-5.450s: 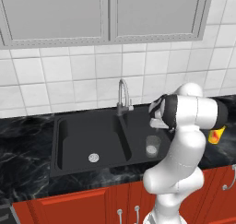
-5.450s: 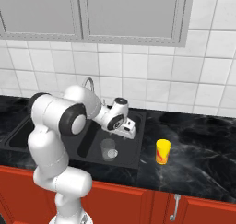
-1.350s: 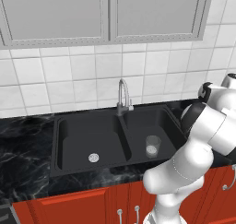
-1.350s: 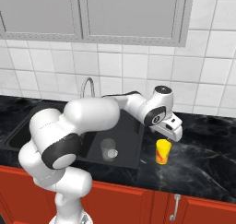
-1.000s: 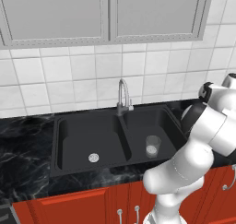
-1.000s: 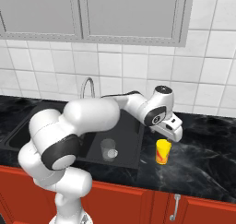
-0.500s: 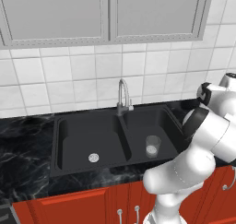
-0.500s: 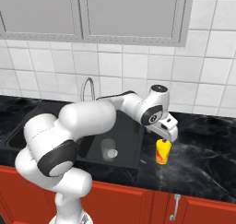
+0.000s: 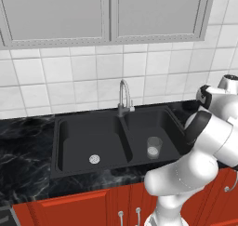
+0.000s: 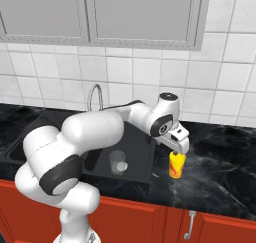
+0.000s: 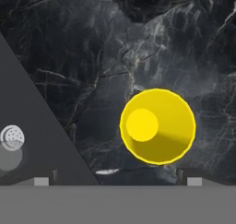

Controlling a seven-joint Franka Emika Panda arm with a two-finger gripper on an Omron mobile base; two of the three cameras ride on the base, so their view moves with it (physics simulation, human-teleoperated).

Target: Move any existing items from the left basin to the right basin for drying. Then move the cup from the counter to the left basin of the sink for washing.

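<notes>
- The gripper (image 10: pixel 176 152) hangs directly above the yellow cup (image 10: pixel 176 165), nothing in its grasp; fingers set wide, 1 tip at each lower corner of the hand view.
- The cup (image 11: pixel 157 126) stands upright on the black marble counter (image 10: pixel 220 162), just right of the sink.
- Hand view looks straight into the cup's open mouth.
- Left base view shows the glass tumbler (image 9: pixel 154 147) upright in the right basin (image 9: pixel 163 127); left basin (image 9: pixel 79 146) holds only its drain.
- No writing can be read.

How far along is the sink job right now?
Done: the clear glass tumbler stands in the right basin; the left basin holds nothing. In hand: the gripper hangs just above the yellow tapered cup on the black marble counter. Left: grasping it and moving it to the left basin.
</notes>
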